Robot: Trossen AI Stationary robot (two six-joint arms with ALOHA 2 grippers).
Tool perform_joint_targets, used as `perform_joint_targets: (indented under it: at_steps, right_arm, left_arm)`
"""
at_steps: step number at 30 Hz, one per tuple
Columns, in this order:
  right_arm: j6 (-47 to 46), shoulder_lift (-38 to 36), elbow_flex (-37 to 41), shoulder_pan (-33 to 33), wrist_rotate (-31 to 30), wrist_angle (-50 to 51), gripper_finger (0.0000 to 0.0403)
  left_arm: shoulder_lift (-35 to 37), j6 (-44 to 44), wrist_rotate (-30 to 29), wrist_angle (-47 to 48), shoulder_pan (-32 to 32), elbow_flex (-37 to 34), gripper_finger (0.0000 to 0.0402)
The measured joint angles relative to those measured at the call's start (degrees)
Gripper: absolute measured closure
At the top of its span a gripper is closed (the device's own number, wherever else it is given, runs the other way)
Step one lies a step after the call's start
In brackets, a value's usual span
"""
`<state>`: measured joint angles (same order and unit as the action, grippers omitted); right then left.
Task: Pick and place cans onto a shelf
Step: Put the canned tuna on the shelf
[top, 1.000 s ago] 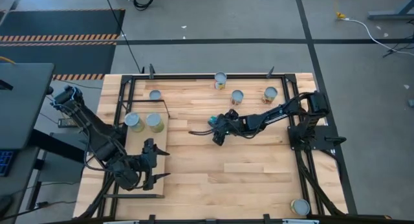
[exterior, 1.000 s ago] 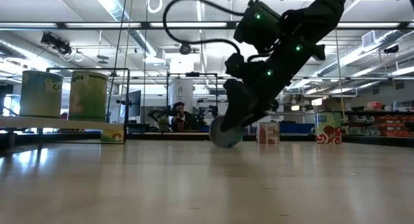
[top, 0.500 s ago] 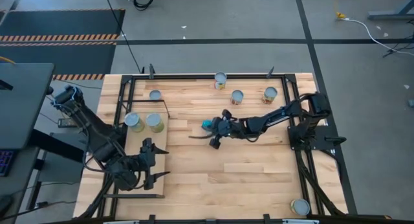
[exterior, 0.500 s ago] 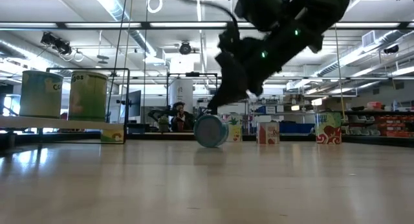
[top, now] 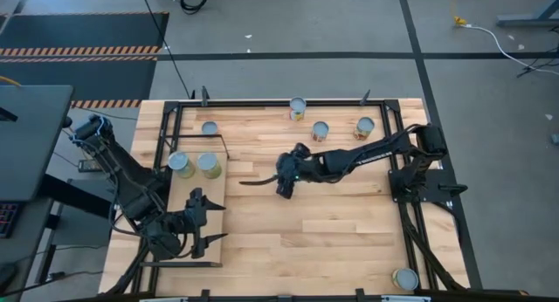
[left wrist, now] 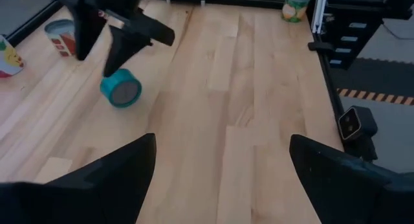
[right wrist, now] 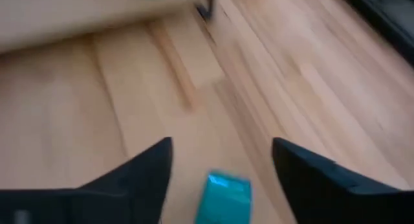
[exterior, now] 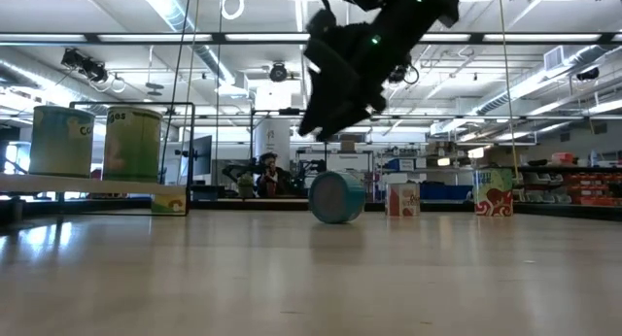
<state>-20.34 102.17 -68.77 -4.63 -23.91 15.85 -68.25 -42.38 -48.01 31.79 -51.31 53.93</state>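
A teal can [exterior: 337, 196] lies on its side on the tabletop, near the middle; it also shows in the left wrist view [left wrist: 121, 88] and the right wrist view [right wrist: 223, 197]. My right gripper [exterior: 326, 130] hangs open above it, its fingers apart and off the can; in the high view the right gripper [top: 283, 185] hides the can. My left gripper [top: 203, 222] is open and empty over the shelf [top: 199, 202], a pale board at the left. Two cans [top: 180, 164] [top: 208, 165] stand upright on the shelf's far end.
More cans stand on the table: one at the far left [top: 209, 128], three along the far side [top: 297, 108] [top: 320, 131] [top: 365, 126], one at the near right corner [top: 405, 278]. A black frame [top: 175, 119] edges the table. Bare wood lies between the teal can and the near edge.
My right gripper has gone toward the table's left edge and risen off the teal can. The can, which was at the fingertips a second ago, now lies free on its side and has rolled a little along the table.
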Motion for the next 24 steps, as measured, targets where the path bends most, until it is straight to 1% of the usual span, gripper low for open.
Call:
perform_joint_targets:
  at_steps: [3, 5, 7, 9, 12, 14, 15, 17, 19, 22, 24]
  right_arm:
    - [-7.6, 0.0, 0.3, -0.5, -0.7, 9.6, 0.0077]
    - [-11.8, 0.0, 0.6, -0.7, -0.8, 13.0, 0.006]
    - [-13.4, 0.0, 1.8, -0.9, -0.4, 11.2, 0.0051]
    - [-14.0, 0.0, 3.5, -1.1, 1.4, 8.5, 0.0048]
    - [-14.6, 0.4, 5.9, -1.2, 4.2, 4.8, 0.0053]
    - [-15.0, 1.0, 7.0, -1.1, 4.3, 5.0, 0.0058]
    - [-14.9, 1.0, 7.7, -1.1, 4.1, 5.1, 0.0062]
    - [-13.7, 1.0, 8.4, -1.7, 2.6, 1.5, 0.0079]
    - [-10.5, 0.9, 8.8, -3.3, -0.8, 0.3, 0.0109]
    - [-7.8, 1.2, 8.8, -5.2, -5.0, -0.6, 0.0175]
    - [-8.8, 1.6, 8.8, -5.4, -4.0, 0.2, 0.0228]
  left_arm:
    - [0.0, -0.5, 0.0, 0.2, 0.0, 0.0, 0.0042]
    - [0.0, -0.5, 0.0, 0.2, 0.0, 0.0, 0.0042]
    - [0.0, -0.5, 0.0, 0.3, 0.0, 0.0, 0.0042]
    - [0.0, -0.5, 0.0, 0.3, 0.0, 0.0, 0.0042]
    - [0.0, -0.5, -0.4, 0.3, 0.0, 0.0, 0.0042]
    - [0.0, -0.5, -0.4, 0.3, 0.0, 0.0, 0.0042]
    - [0.0, -0.5, -0.4, 0.3, 0.0, 0.0, 0.0042]
    - [0.0, -0.5, -0.3, 0.3, -0.2, 0.0, 0.0042]
    - [-0.1, -0.9, -0.4, 0.4, -0.6, 0.0, 0.0042]
    - [-1.4, -2.1, -0.5, 0.8, -0.8, 0.0, 0.0042]
    - [-2.4, -3.1, -0.8, 0.8, -1.1, 0.0, 0.0042]
